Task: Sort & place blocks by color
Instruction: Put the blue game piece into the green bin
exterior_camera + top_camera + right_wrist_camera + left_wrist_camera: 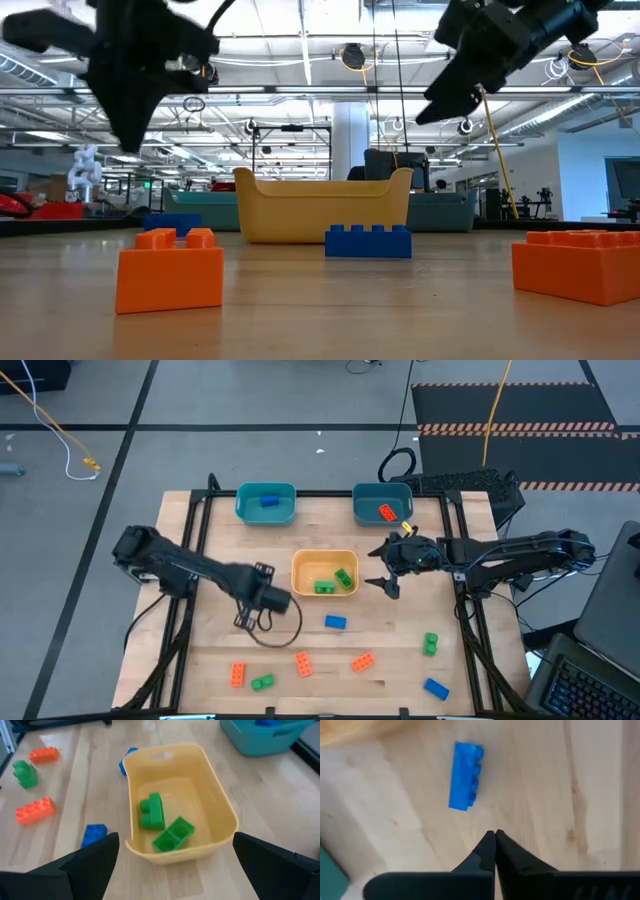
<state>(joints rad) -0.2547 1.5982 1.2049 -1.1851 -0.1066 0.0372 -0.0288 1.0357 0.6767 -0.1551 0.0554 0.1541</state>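
Note:
Loose studded blocks lie flat on the near half of the table: a blue one (335,622) (466,776), three orange (237,675) (303,664) (362,661), two green (262,682) (431,644) and another blue (435,688). My left gripper (275,603) (495,834) is shut and empty, hovering left of the first blue block. My right gripper (385,568) (176,836) is open and empty, raised off the table just right of the yellow bin (324,557). That bin holds two green blocks (152,811) (173,834).
Two teal bins stand at the far edge. The left bin (243,508) holds a blue block, the right bin (360,508) an orange one. A black cable loop (270,630) hangs under my left wrist. The table has a raised dark frame; bare wood lies between the loose blocks.

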